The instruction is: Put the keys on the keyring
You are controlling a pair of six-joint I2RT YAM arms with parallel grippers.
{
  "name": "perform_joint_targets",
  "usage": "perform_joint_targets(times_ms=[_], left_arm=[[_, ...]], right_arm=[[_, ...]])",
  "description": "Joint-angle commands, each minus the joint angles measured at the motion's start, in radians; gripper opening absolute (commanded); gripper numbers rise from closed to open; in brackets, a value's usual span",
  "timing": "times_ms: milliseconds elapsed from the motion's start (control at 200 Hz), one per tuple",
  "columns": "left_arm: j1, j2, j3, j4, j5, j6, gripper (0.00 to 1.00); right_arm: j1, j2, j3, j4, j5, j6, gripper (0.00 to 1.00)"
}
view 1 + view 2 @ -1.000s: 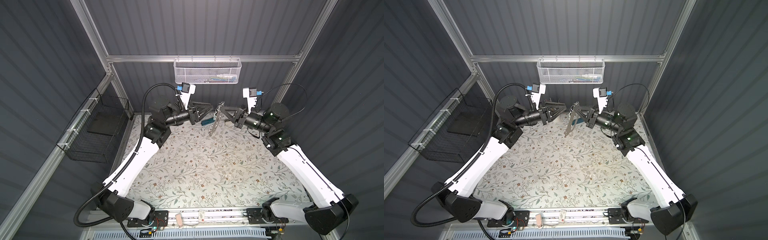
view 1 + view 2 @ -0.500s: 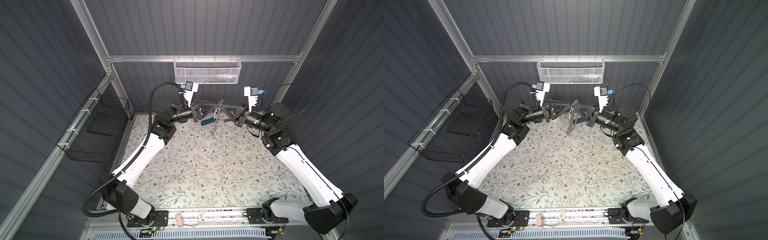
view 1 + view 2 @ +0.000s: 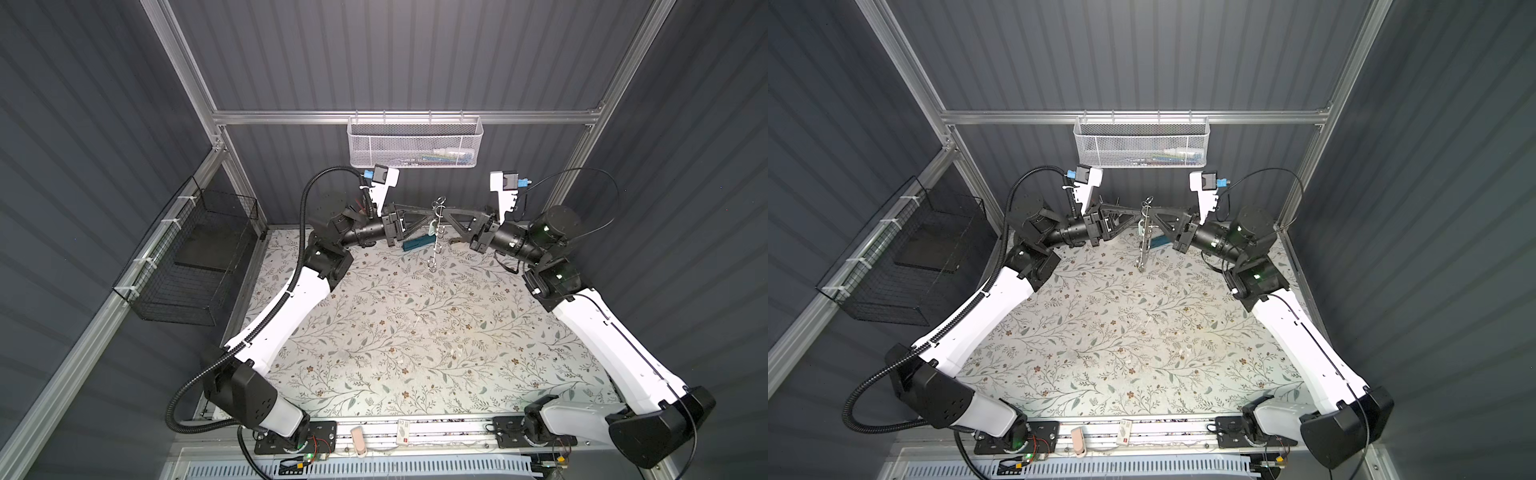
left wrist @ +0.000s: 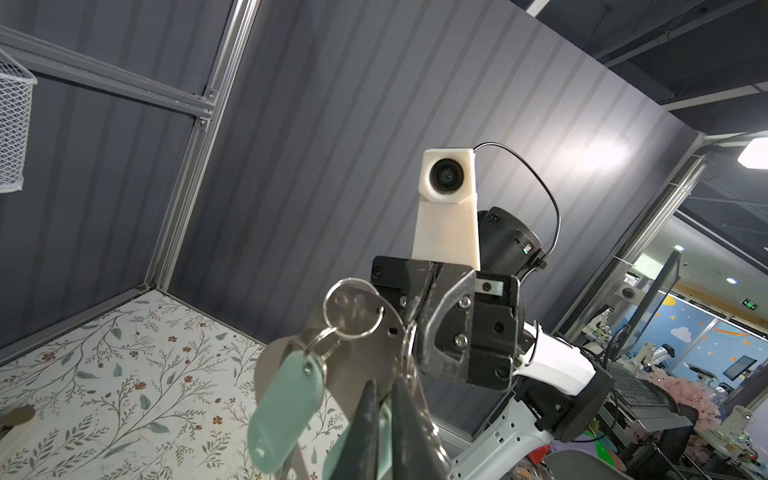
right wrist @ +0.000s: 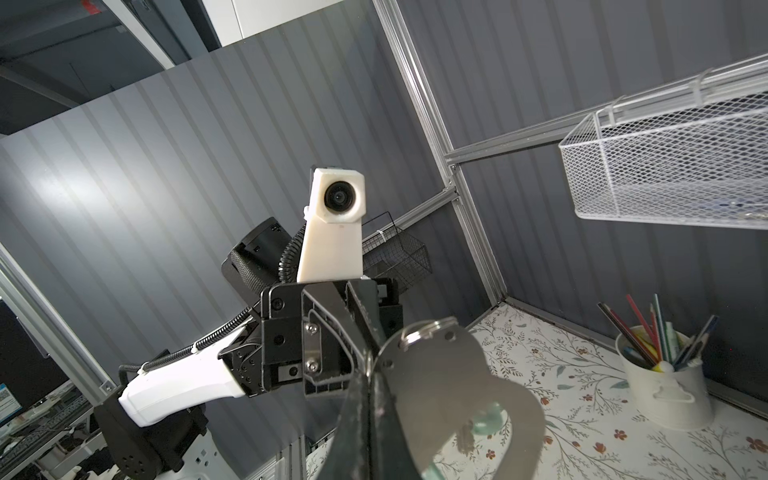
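- Two arms are raised over the back of the table (image 3: 415, 353), elbows out and forearms turned inward, so that the left gripper (image 3: 429, 217) and the right gripper (image 3: 444, 215) meet almost tip to tip in both top views.
- One keyring (image 3: 435, 249) is held in the air between them. It hangs nearly upright, edge-on to the top views and clear of the table.
- In the right wrist view the right gripper's fingers (image 5: 357, 436) are seen pressed together on the edge of the keyring's plate.
- Two keys (image 4: 286, 411) are counted by their mint-green tags in the left wrist view.
- One tag hangs free by a small ring from the large split ring (image 4: 353, 307) at the plate's upper corner.
- The other tag is seen behind the left gripper's closed fingers (image 4: 365, 428), just beside the plate.
- Several split rings are made out in a top view, from the top of the plate to its lower end.
- One dark-teal case (image 3: 415, 244) lies on the table beneath the left gripper, near the hanging plate.
- One white cup (image 5: 660, 390) of pencils stands at the back edge of the table.
- Two baskets are fixed to the frame: a white mesh basket (image 3: 413, 141) on the back rail and a black wire basket (image 3: 195, 257) on the left wall.
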Motion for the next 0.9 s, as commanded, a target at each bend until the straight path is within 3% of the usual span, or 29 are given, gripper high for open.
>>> perform_joint_targets(times_ms=[0,430,645,896], left_arm=[[-0.002,0.008,0.001,0.040,0.032,-0.011,0.02],[-0.003,0.051,0.014,0.039,0.089,-0.055,0.01],[0.001,0.009,0.024,-0.062,0.026,0.044,0.19],[0.031,-0.070,0.001,-0.123,-0.094,0.128,0.22]], right_arm=[[-0.002,0.003,0.009,0.041,-0.010,0.005,0.01],[-0.003,0.002,0.013,0.041,-0.013,0.007,0.01],[-0.003,-0.004,0.003,0.034,-0.005,0.000,0.01],[-0.002,-0.006,-0.001,0.029,-0.001,0.000,0.01]])
